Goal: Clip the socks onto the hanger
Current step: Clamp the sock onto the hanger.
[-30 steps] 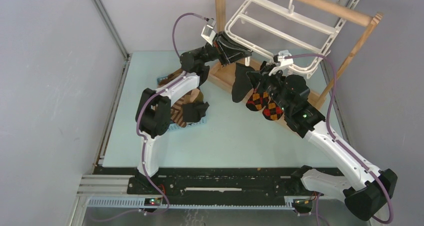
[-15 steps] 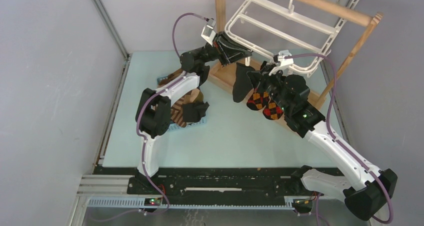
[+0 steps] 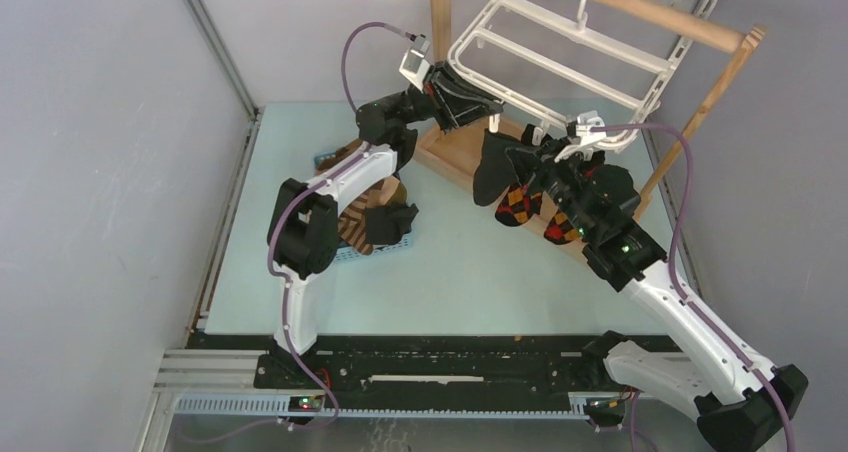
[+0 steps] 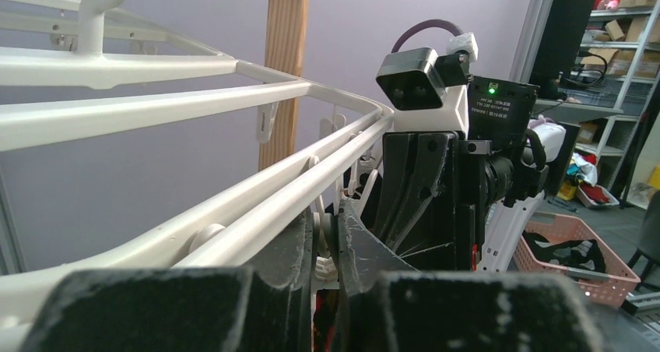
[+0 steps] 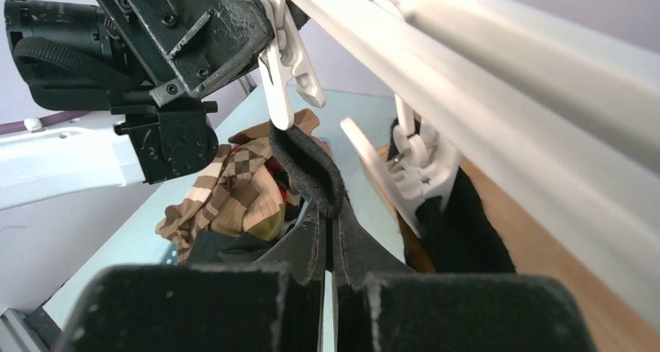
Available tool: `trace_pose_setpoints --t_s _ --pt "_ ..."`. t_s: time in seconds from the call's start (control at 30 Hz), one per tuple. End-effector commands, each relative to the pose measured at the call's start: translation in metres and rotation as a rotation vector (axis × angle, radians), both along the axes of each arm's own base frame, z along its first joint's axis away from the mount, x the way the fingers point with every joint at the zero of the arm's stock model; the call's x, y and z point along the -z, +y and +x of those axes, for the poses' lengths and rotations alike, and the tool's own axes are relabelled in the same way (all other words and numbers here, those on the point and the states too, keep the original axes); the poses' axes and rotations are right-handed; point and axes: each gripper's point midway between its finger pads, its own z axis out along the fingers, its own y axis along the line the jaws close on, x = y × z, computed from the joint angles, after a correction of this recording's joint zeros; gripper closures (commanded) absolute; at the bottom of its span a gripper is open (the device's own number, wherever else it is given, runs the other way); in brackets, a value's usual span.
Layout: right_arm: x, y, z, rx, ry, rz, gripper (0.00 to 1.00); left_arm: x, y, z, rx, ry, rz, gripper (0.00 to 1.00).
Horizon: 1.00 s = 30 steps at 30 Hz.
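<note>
Left pincer (image 4: 328,229): nearly closed, pinching white clip (image 5: 284,48) on hanger (image 4: 156,110) rail.
Right pincer (image 5: 328,239): clamped on black sock (image 5: 307,165) cuff, just under clip.

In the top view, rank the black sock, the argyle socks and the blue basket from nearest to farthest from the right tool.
1. black sock: pinched in the right tool.
2. argyle socks: hanging just beside it, on its near side.
3. blue basket: far off on the table's left, by the left arm.
</note>
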Motion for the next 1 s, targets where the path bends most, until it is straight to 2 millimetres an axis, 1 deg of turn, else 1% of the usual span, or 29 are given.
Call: trace_pose_setpoints --t_s 0.0,0.13,0.37,0.97 --pt "-0.035 -0.019 -0.004 0.052 -0.130 0.070 0.97 -0.003 0.006 -0.034 0.073 -0.108 0.063 1.00" --pt "-0.030 -0.018 -0.001 0.062 -0.119 0.077 0.97 0.000 0.002 -0.034 0.081 -0.096 0.065 1.00" --pt "-0.032 -0.015 0.002 0.066 -0.115 0.108 0.97 0.004 -0.001 -0.037 0.099 -0.091 0.078 1.00" --pt "-0.047 -0.002 0.000 0.022 -0.152 0.157 0.98 0.009 -0.002 -0.040 0.106 -0.119 0.095 1.00"
